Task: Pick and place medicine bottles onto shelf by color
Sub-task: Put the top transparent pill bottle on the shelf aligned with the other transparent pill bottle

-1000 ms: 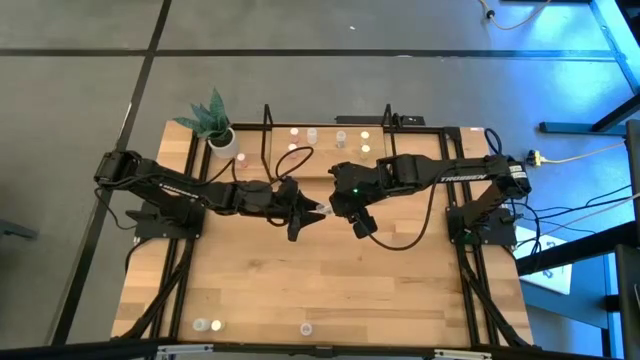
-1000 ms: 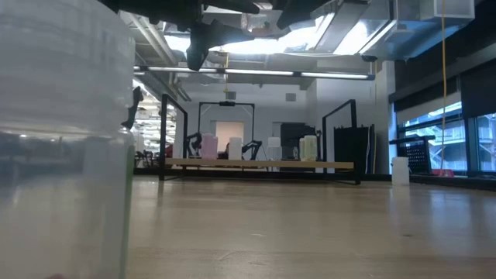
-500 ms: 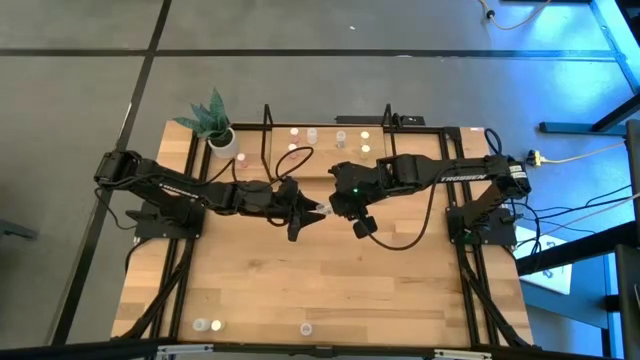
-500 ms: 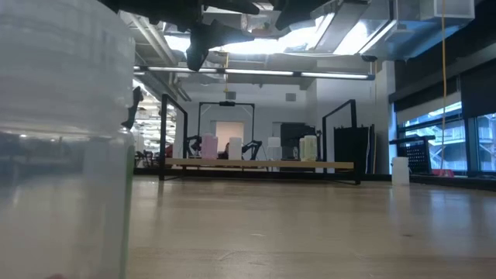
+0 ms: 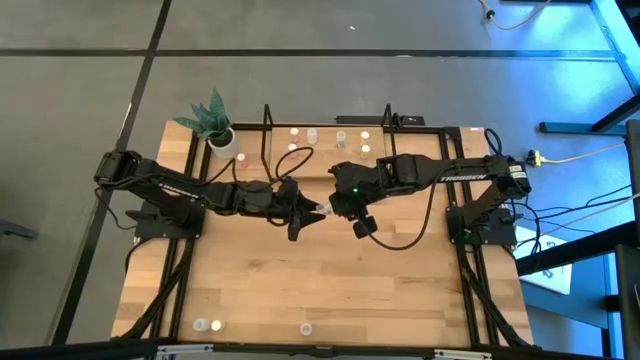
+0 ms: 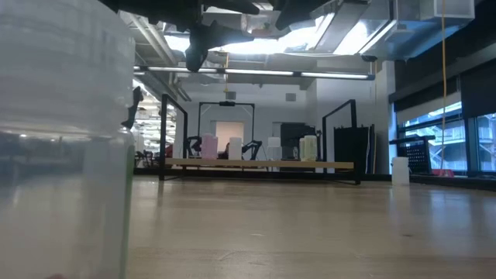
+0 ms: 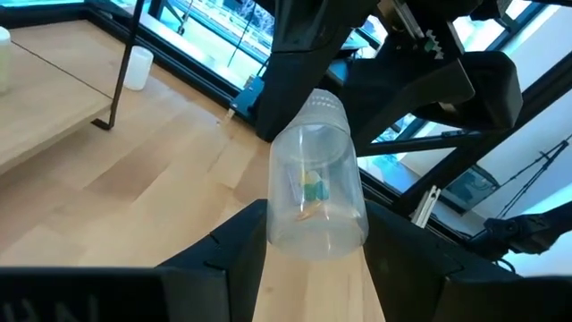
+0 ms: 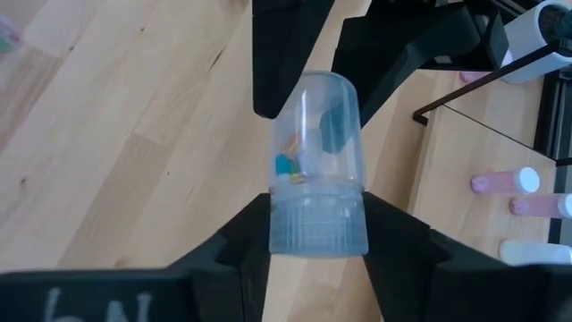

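A clear medicine bottle with small coloured bits inside hangs level in the air over the middle of the table. My left gripper is shut on one end and my right gripper on the other. The shelf, a light board framed by black rods, stands at the table's far edge with several small bottles on it. Three more bottles stand on their bases near the front edge. My left gripper pinches the bottle's rounded base end between its two fingers. The fingers come nearly level from the table's left. The bottle points away from them along their line, clear of the table. My right gripper pinches the ribbed cap end between its two fingers. The fingers slant down from the table's right. The clear body reaches away from them toward my left gripper, lifted clear of the table.
A white pot with a green plant stands at the far left corner. One bottle stands right against the low camera and fills that view's left. Pink and white bottles stand on the shelf.
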Tool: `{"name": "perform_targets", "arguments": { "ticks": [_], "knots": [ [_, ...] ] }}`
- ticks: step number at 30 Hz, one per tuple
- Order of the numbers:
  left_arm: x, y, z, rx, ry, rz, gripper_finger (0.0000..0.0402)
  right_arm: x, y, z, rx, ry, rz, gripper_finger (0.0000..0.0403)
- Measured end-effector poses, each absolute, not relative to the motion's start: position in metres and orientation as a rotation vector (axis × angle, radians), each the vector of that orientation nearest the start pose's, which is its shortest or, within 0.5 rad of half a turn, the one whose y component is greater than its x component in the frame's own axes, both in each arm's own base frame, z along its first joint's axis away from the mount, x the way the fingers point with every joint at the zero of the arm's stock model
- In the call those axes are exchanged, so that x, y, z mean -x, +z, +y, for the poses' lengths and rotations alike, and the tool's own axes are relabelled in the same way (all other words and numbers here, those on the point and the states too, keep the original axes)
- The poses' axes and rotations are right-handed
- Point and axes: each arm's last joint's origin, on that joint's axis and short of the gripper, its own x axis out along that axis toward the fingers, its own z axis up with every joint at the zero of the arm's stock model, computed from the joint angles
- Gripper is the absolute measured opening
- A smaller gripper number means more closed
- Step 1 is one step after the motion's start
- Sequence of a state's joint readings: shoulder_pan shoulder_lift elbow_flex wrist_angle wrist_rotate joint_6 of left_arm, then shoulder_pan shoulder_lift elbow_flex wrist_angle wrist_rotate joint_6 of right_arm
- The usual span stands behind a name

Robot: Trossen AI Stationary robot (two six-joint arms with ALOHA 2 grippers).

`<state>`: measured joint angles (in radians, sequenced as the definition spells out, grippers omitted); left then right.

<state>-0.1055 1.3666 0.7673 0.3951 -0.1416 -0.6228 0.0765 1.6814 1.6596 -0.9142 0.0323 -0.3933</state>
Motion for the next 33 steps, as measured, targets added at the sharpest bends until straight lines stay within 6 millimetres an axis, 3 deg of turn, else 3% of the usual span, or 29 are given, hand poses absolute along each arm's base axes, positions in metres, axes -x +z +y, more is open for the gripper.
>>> {"name": "perform_targets", "arguments": {
  "ticks": [6,33],
  "knots": [
    [-0.2958,0.2537,-0.0268,0.530,0.101,0.186,0.0171,-0.3517,0.3427,0.0258,0.404,0.216,0.918,0.0146],
    [-0.2963,0.2527,-0.0179,0.616,0.107,0.195,0.0180,-0.3513,0.3433,0.0252,0.376,0.192,0.920,0.0149]
  ]
}}
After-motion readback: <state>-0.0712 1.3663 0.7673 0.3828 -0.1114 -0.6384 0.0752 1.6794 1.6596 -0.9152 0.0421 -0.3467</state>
